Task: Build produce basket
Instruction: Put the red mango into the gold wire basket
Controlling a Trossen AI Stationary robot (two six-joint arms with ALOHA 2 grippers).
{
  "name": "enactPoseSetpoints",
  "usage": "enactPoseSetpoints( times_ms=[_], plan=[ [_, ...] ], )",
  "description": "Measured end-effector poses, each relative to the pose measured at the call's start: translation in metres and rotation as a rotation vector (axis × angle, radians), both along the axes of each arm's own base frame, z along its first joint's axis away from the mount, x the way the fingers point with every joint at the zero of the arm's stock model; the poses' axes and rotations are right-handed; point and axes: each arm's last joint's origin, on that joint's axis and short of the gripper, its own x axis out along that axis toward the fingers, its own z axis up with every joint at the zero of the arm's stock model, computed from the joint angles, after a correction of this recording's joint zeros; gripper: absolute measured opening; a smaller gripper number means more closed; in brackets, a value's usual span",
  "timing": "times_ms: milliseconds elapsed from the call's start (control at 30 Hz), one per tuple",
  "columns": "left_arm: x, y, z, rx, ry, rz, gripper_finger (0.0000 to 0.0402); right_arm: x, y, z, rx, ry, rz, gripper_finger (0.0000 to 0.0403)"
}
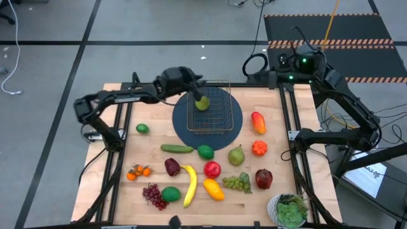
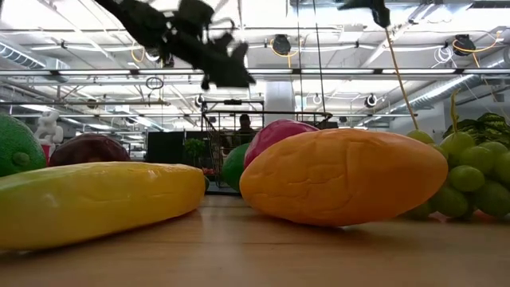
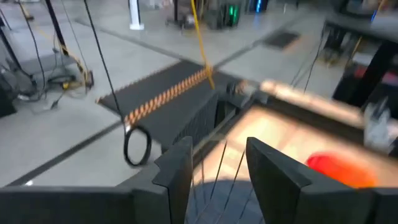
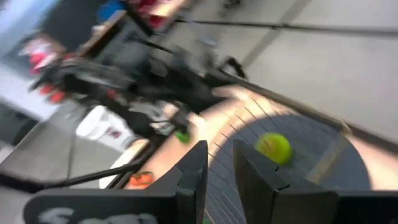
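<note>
Right now I have the left hand (image 1: 198, 86) up over the far-left corner of the basket (image 1: 219, 124), its fingers (image 3: 177, 174) parted with a clear gap between them and nothing gripped. A yellow-green fruit (image 1: 202, 103) sits inside the basket just below that hand, in the far-left part of the wire grid. The basket itself stands on the round dark-blue mat (image 1: 181, 130), in the far middle of the table (image 1: 114, 191).

My right arm is folded back off the table's right edge; its hand shows in its own wrist view (image 4: 217, 165), where the fingers stand close with a narrow slot between them and hold nothing.

The rest of the produce lies outside the basket. On the right are a mango (image 1: 258, 121) and an orange fruit (image 1: 259, 148); a lime (image 1: 142, 128) lies alone at the left. Nearer me lie a cucumber (image 1: 177, 149), a second lime (image 1: 205, 152), a pear (image 1: 236, 156), a banana (image 1: 189, 184), purple grapes (image 1: 152, 194) and green grapes (image 1: 236, 183). A potted plant (image 1: 289, 211) sits at the near-right corner
</note>
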Motion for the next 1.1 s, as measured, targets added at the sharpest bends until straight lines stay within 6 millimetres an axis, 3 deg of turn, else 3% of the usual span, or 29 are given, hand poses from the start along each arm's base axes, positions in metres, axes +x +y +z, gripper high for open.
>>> enactPoseSetpoints(
  times_ms=[133,267,500,633,867,1100],
  plan=[
    [-0.028,-0.012,0.037,-0.018,-0.073,0.017,0.0154,-0.001,0.007,-0.012,0.112,0.114,-0.123,0.0071],
    [-0.06,-0.026,0.058,-0.077,-0.056,0.04,0.0154,-0.001,0.016,-0.026,0.231,0.231,-0.196,0.008],
    [-0.117,-0.056,0.075,-0.272,0.01,0.096,0.0154,0.01,0.027,-0.071,0.404,0.382,-0.231,0.0163],
    [-0.141,-0.073,0.077,-0.348,0.05,0.112,0.0154,0.014,0.029,-0.108,0.498,0.462,-0.284,0.0215],
    [-0.163,-0.087,0.075,-0.367,0.142,0.107,0.0154,0.018,0.034,-0.167,0.595,0.535,-0.324,0.0287],
    [-0.161,-0.086,0.07,-0.338,0.226,0.086,0.0154,0.013,0.043,-0.193,0.525,0.668,-0.286,0.0341]
  ],
)
